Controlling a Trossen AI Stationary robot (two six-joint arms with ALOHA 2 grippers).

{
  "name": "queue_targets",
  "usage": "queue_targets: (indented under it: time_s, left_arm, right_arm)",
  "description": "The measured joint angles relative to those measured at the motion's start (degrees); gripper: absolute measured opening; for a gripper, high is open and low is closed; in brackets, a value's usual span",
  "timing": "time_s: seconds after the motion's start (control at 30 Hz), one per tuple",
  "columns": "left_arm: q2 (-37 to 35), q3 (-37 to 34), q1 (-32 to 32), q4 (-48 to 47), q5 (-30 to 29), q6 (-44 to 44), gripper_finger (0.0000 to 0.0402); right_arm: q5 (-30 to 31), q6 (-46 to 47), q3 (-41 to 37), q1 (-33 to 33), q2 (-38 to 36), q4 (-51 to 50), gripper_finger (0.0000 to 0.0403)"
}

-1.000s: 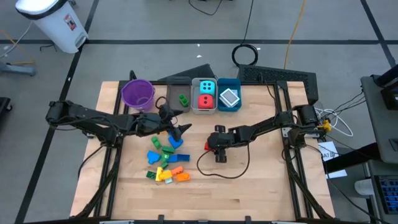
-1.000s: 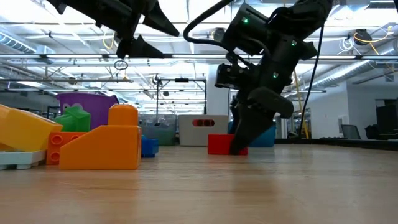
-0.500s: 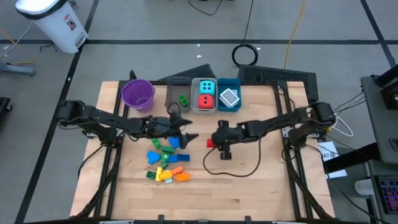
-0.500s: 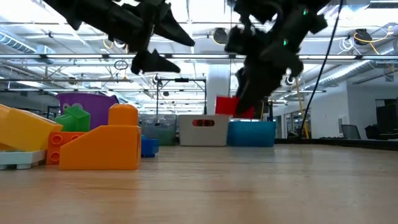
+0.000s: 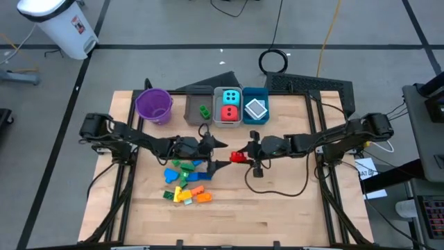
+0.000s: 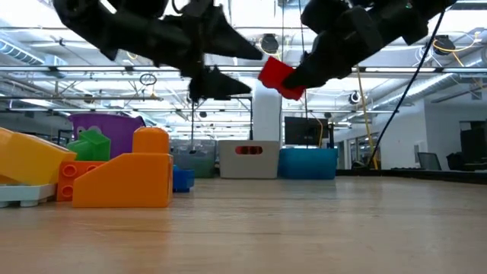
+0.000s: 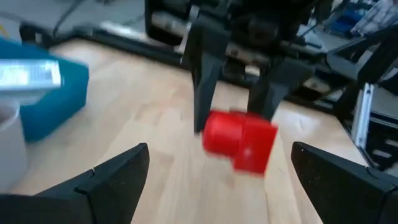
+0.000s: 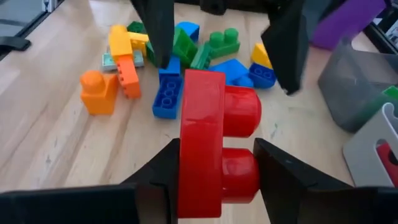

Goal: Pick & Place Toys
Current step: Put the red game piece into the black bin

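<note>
A red brick (image 5: 236, 157) hangs above the middle of the table with my right gripper (image 5: 243, 155) shut on it. My left gripper (image 5: 222, 154) stands open just left of the brick, its two fingers facing it and apart from it. In the left wrist view the red brick (image 7: 239, 140) floats between that gripper's spread fingers, untouched. Several loose bricks (image 5: 186, 179), blue, green, yellow and orange, lie on the table below the left gripper. A green brick sits in the grey bin (image 5: 195, 111); two dice sit in the white bin (image 5: 218, 111). My right gripper pinches the red brick between its two fingers, one finger (image 8: 163, 175) on the flat underside and the other on a stud's top (image 8: 247, 169). The fingers come nearly level from the table's right. The brick is lifted clear of the table and tilted (image 6: 280, 76).
A purple bucket (image 5: 153, 104) stands at the far left, with the grey, white and blue bins (image 5: 266, 114) in a row along the far edge. A black cable (image 5: 277, 186) lies looped on the table below the right arm. Bare wood lies near and right.
My right gripper has raised the red brick off the table, well clear, and tipped from pointing down to nearly level. My left gripper, still open, has gone toward the table's right, lower, up to the red brick.
</note>
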Motion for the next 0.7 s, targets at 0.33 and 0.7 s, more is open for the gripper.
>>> queue_targets:
  time_s: [0.33, 0.7]
  left_arm:
    - [5.4, 4.6, -0.2, 2.0, -0.5, 11.3, 0.0397]
    - [7.4, 7.9, -0.8, 1.3, -1.5, 14.9, 0.0316]
  right_arm:
    - [0.0, 0.0, 0.0, 0.0, 0.2, 2.0, 0.0139]
    - [0.2, 0.0, 0.0, 0.0, 0.2, 1.2, 0.0140]
